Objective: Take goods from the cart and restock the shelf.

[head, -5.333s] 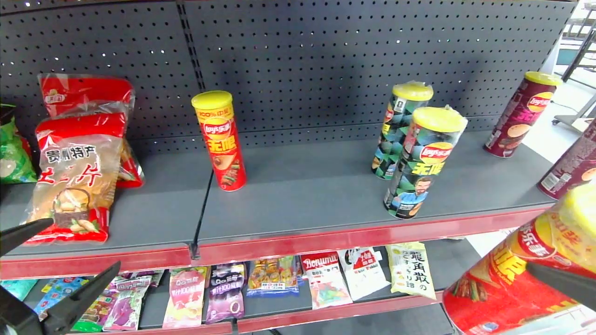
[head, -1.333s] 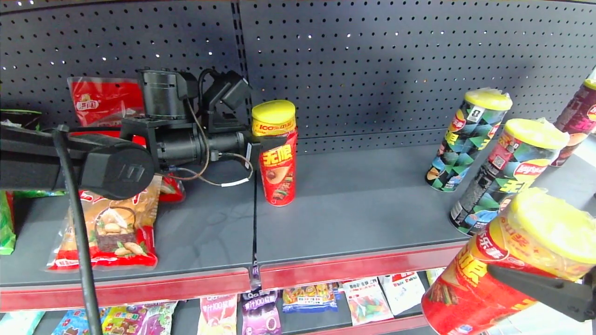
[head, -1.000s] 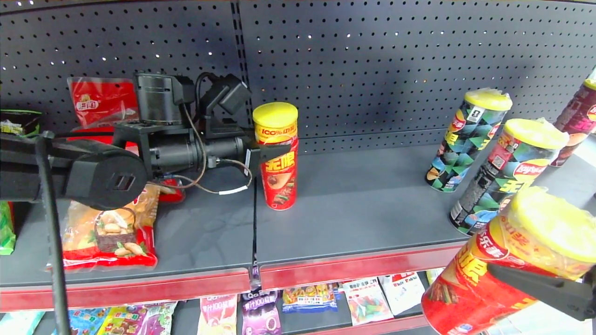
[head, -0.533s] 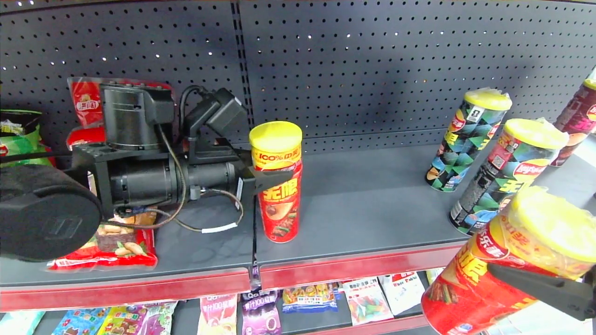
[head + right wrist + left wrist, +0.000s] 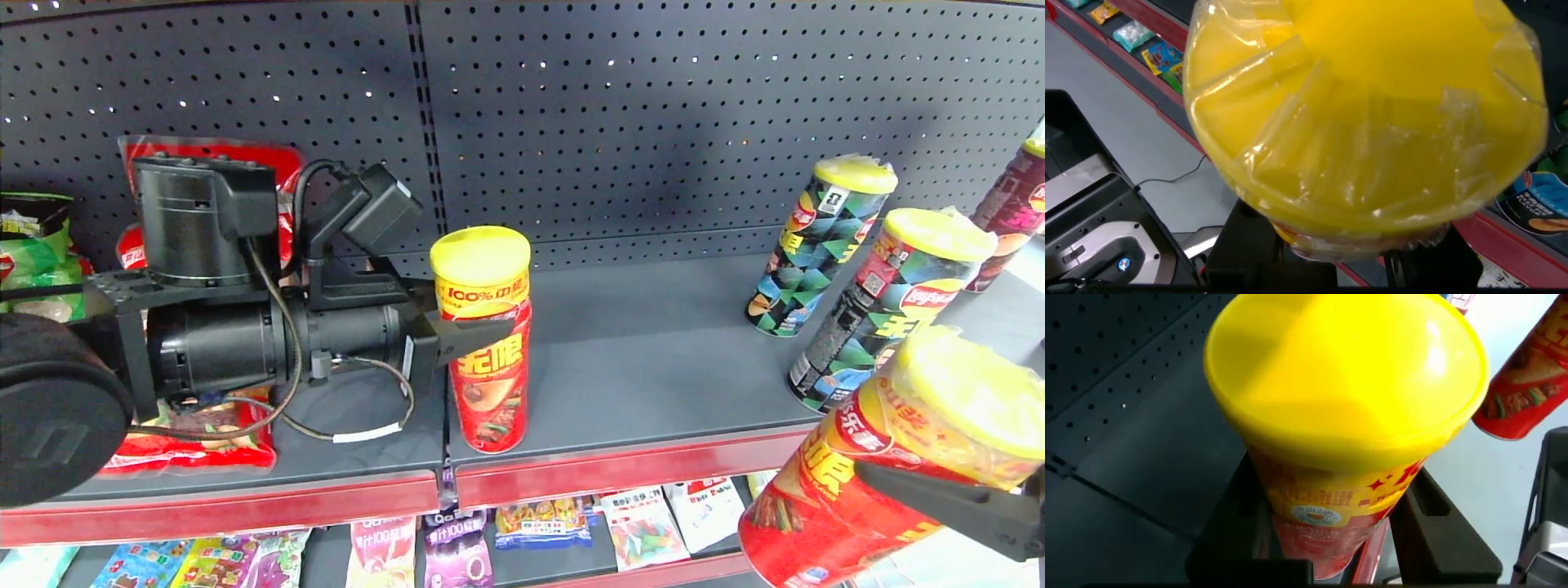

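A red can [image 5: 487, 384] with a yellow lid is being clamped by the left end effector [image 5: 490, 328], whose fingers are being pressed against the can's sides just below the lid. The can is being kept upright at the near edge of the upper shelf [image 5: 637, 384], just right of the seam between the two shelf boards. Whether its base is touching the board cannot be told. In the left wrist view the same red can [image 5: 1347, 400] is being seen from above, with the dark fingers closed on either side of it.

A second red can [image 5: 824, 498], its yellow lid wrapped in clear film, is being gripped by the right end effector [image 5: 914, 490]. It is being held tilted, near and to the right, in front of the shelf and overlapping its red front lip in the view. In the right wrist view the film-covered lid of this second red can [image 5: 1372, 114] is being shown from above.

Two patterned cans [image 5: 816, 245] are being carried upright by the shelf on the right, one behind the other, with a maroon can [image 5: 1012, 220] beyond them at the far right. A red snack bag [image 5: 204, 441] is lying on the left, partly hidden by the left arm, and a green bag [image 5: 33, 261] is sitting at the left edge. Small packets [image 5: 457, 547] are lying in a row on the lower shelf.
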Controlling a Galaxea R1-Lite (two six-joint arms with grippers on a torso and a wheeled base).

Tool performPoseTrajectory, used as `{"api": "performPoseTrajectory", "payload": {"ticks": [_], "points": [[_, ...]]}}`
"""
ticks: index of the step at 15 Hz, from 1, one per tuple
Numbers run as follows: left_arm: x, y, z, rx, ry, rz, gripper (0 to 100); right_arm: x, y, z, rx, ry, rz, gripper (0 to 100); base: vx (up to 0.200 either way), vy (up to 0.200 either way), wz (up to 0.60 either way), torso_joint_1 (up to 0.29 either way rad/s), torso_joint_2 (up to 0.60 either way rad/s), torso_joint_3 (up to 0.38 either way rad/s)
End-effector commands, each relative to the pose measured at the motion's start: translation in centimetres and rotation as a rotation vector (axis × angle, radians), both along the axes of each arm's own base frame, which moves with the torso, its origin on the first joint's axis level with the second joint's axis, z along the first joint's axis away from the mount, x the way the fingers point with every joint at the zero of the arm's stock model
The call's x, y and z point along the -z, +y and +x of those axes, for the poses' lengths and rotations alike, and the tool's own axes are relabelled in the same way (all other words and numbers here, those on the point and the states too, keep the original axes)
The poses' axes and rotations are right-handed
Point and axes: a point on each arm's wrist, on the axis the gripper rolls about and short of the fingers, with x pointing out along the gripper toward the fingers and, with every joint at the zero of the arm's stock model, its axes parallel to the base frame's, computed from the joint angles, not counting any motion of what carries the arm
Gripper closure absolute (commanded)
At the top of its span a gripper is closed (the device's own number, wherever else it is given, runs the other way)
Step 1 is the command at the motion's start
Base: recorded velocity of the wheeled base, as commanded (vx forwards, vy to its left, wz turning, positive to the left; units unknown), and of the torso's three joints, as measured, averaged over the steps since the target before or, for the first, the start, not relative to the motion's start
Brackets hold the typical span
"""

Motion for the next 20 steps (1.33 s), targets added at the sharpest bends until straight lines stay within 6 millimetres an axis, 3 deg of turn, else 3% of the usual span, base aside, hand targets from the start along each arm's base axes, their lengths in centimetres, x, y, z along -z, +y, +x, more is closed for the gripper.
{"api": "performPoseTrajectory", "payload": {"ticks": [1, 6, 7, 11, 17, 20], "points": [[0.2, 0.1, -0.3, 0.001, 0.006, 0.003, 100, 0.0, 0.0, 0.0, -0.002, -0.001, 0.0, 100, 0.0, 0.0, 0.0, 0.0, 0.0, 0.0], [0.4, 0.2, -0.4, 0.001, 0.012, 0.008, 100, 0.0, 0.1, 0.1, -0.002, 0.001, -0.001, 100, 0.0, 0.0, 0.0, 0.0, 0.0, 0.0], [0.4, 0.2, -0.4, 0.003, 0.011, 0.006, 0, 0.0, 0.1, 0.1, -0.001, 0.002, -0.002, 100, 0.0, 0.0, 0.0, 0.0, 0.0, 0.0], [0.7, 0.6, -1.0, -0.003, 0.02, 0.013, 0, -0.7, 0.8, 1.4, -0.005, -0.004, -0.002, 100, 0.0, 0.0, 0.0, 0.0, 0.0, 0.0], [2.4, 4.1, -5.2, -0.053, 0.056, 0.039, 0, -3.0, 4.4, 6.3, -0.014, -0.01, -0.019, 100, 0.0, 0.0, 0.0, 0.0, 0.0, 0.0], [2.7, 5.6, -6.6, -0.085, 0.055, 0.037, 0, -3.8, 6.4, 7.5, -0.045, -0.017, -0.024, 100, 0.0, 0.0, 0.0, 0.0, 0.0, 0.0]]}}
